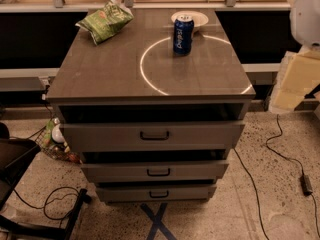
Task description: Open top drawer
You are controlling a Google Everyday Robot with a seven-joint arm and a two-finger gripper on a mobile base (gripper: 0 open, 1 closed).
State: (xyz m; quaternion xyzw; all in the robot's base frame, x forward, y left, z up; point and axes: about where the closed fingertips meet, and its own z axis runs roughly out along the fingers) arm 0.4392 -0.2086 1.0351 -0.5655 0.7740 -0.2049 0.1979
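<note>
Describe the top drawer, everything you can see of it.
The top drawer is the widest of three, with a flat, matte-looking grey front and a small dark loop handle at its centre. It sits level just under the cabinet top, pulled out a little, so a dark strip of interior shows above its front. Nothing touches it. The gripper is partly in view; only a pale part of it shows at the right edge.
</note>
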